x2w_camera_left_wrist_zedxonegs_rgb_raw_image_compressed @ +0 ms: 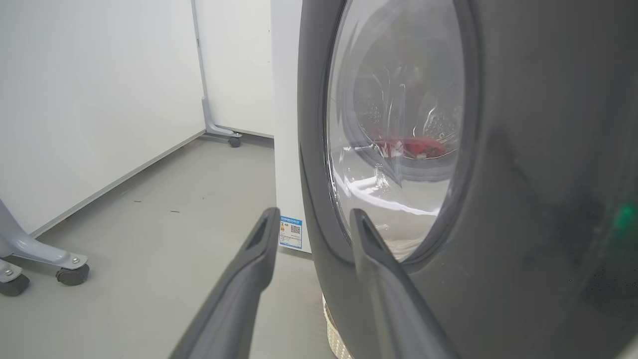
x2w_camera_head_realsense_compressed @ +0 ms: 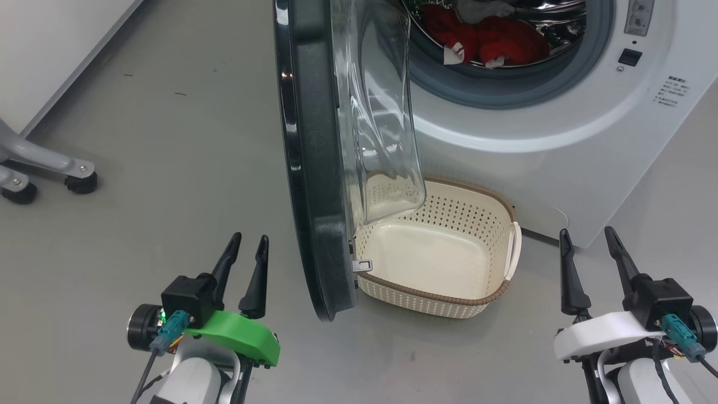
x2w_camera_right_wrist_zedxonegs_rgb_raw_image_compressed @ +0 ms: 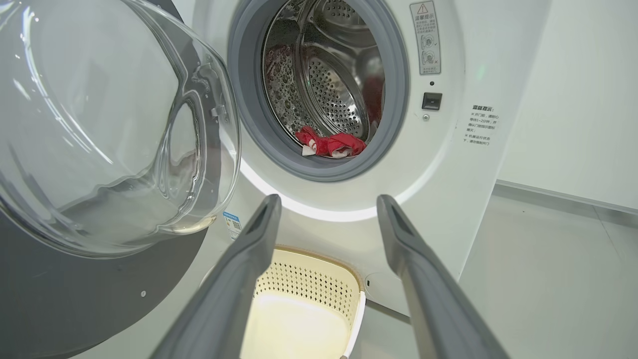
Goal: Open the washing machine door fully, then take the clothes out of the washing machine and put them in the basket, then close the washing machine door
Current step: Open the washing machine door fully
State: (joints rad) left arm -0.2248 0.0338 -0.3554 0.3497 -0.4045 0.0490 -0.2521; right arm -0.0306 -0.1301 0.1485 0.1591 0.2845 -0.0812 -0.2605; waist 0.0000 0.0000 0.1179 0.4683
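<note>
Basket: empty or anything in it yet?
Empty. The basket shows a bare cream floor in the head and right wrist views; the red clothes lie inside the washing machine drum.

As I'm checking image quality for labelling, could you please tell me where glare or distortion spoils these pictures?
Head view: the clear bowl of the washing machine door warps the basket seen through it. Left wrist view: reflections smear the clothes, and a green glow sits on the dark rim. Right wrist view: glare streaks cross the bowl, and a bright band glares on the washing machine.
</note>
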